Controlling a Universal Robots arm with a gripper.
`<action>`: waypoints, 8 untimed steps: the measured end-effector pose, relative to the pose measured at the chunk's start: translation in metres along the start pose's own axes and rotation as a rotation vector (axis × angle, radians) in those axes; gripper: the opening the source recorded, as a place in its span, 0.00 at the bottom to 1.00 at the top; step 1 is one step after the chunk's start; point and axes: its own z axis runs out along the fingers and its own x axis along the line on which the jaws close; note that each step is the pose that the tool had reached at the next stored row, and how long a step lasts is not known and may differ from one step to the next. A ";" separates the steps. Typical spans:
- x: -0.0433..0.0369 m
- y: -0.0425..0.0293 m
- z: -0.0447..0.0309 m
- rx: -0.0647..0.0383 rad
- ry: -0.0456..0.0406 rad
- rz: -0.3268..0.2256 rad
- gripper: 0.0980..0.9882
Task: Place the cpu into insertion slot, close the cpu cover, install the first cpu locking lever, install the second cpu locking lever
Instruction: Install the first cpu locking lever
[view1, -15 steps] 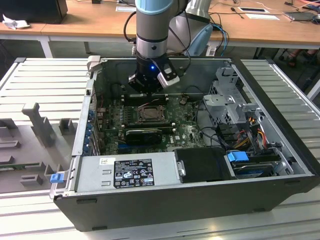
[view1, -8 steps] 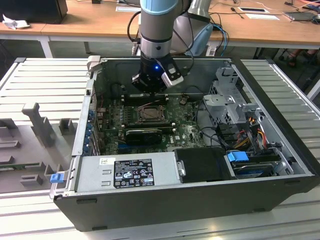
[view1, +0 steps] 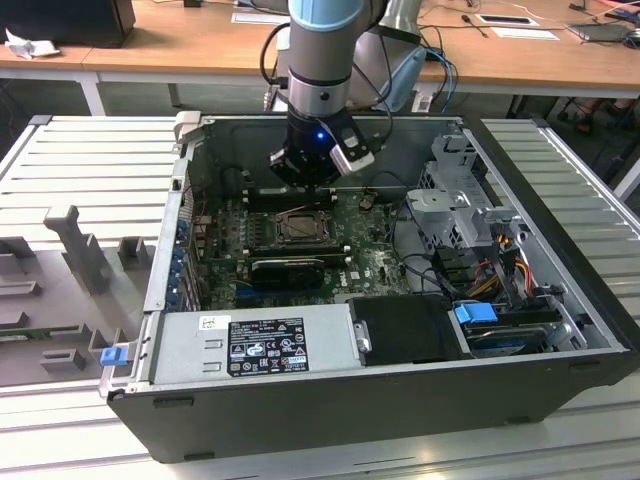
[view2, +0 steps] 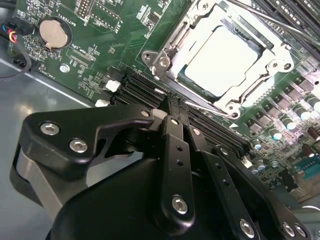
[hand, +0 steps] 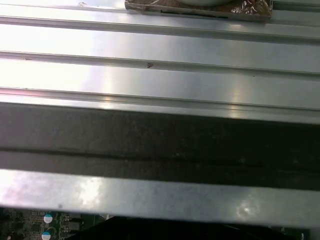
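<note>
Worktop (view1: 80, 160): you see ribbed grey metal carrying the open computer case (view1: 400, 400).
Motherboard (view2: 100, 45): green, lying flat inside the case.
End effector (view2: 177, 117): your fingers are clenched together, gripping nothing, just at 12 o'clock of the socket in the exterior view.
Insertion slot (view1: 300, 228): mid-board.
Cpu cover (view2: 182, 37): closed over the chip.
Cpu (view2: 222, 57): seated in the slot, pale face showing.

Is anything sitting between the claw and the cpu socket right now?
Nothing visible does. In the second wrist view the claw hangs over the black memory slots beside the insertion slot, with the cpu already seated and open board between.
</note>
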 end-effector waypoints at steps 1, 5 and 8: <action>-0.0003 -0.0001 0.0005 0.000 0.0001 -0.001 0.01; -0.0011 -0.0004 0.0039 0.000 0.0006 -0.005 0.01; -0.0015 -0.0007 0.0069 0.000 0.0008 -0.009 0.01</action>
